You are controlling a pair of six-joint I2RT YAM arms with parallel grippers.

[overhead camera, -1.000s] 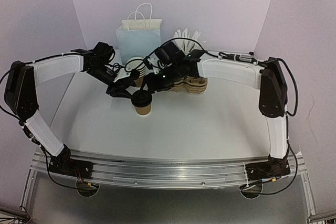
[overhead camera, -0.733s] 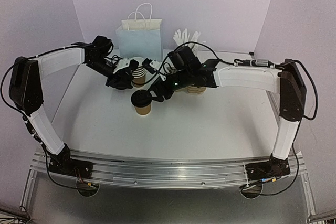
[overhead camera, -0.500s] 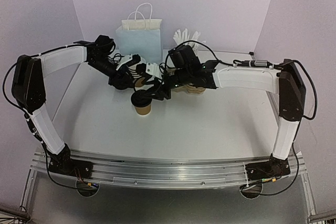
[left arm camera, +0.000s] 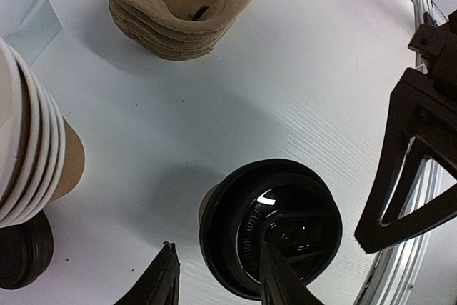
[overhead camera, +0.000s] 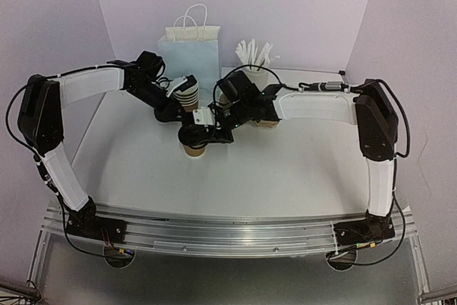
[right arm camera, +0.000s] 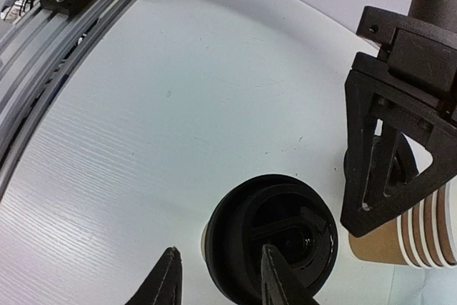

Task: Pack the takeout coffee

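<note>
Brown kraft-paper cup (overhead camera: 191, 151), round black plastic lid (left arm camera: 285, 208) on | left end effector (left arm camera: 218, 244) jaws apart, cup's 11 o'clock | right end effector (right arm camera: 220, 248) jaws apart, 1 o'clock

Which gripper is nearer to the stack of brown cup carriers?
Right. The right gripper is at the lidded cup, on the side facing the carriers; the left gripper is beyond that cup, beside the stacked cups.

Left end effector (left arm camera: 218, 246) and right end effector (right arm camera: 220, 249) have converged over the lidded cup (left arm camera: 300, 198).
</note>
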